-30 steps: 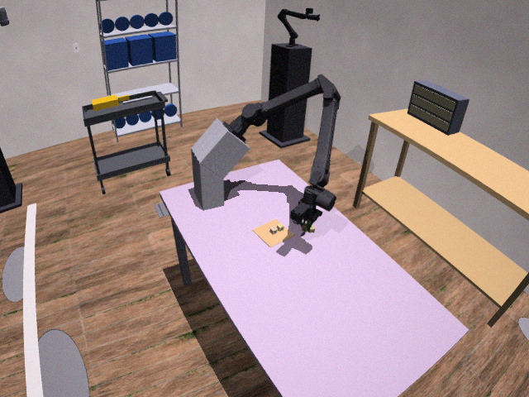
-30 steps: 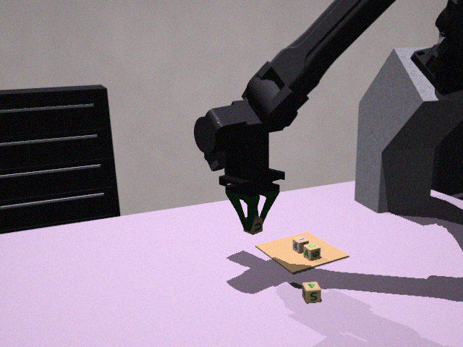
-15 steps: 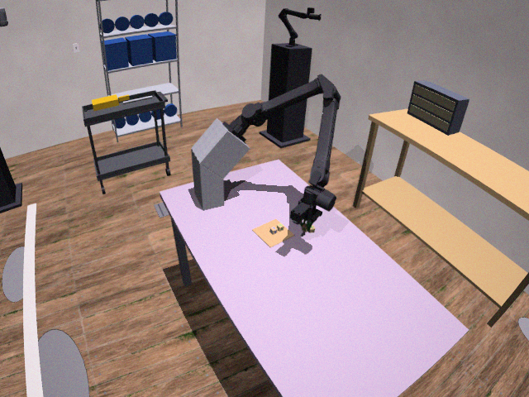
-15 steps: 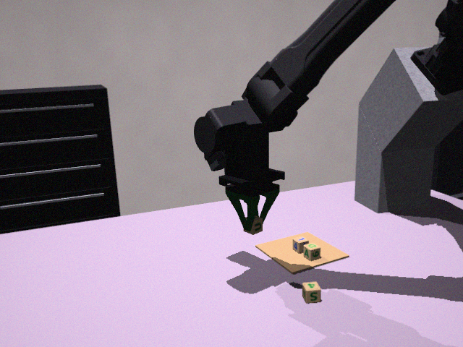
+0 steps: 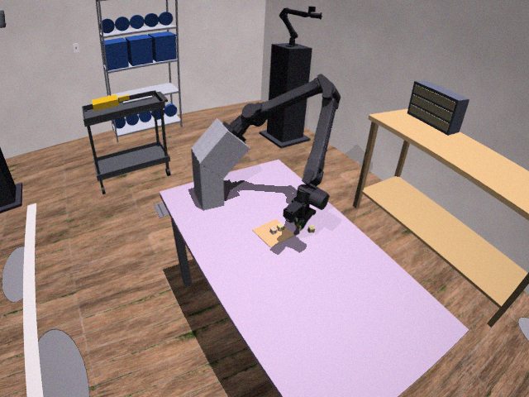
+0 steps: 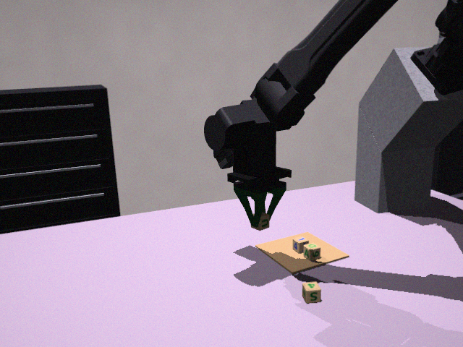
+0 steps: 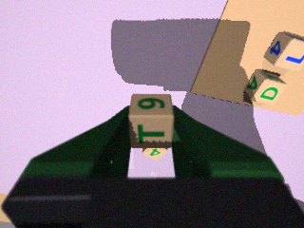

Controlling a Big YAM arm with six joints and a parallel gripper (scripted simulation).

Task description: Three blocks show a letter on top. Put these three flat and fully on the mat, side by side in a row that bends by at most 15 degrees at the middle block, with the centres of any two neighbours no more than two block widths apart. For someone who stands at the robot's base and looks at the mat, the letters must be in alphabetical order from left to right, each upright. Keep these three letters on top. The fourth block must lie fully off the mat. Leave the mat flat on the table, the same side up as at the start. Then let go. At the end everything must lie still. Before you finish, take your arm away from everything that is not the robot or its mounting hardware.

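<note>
My gripper (image 6: 260, 223) is shut on a wooden block (image 6: 262, 223) and holds it above the table, to the left of the tan mat (image 6: 302, 254). In the wrist view the held block (image 7: 151, 119) shows a green T facing the camera and a 9 on the face next to it. Two blocks sit close together on the mat: one with a blue L on top (image 6: 300, 243) and one with a green D on top (image 6: 311, 251). A fourth block (image 6: 311, 292) lies off the mat on the table, with a 4 on top and an S on its side.
A grey angled robot base (image 6: 404, 130) stands on the table behind the mat. A black drawer cabinet (image 6: 52, 157) stands beyond the table's far edge. A wooden shelf bench (image 5: 452, 170) stands beside the table.
</note>
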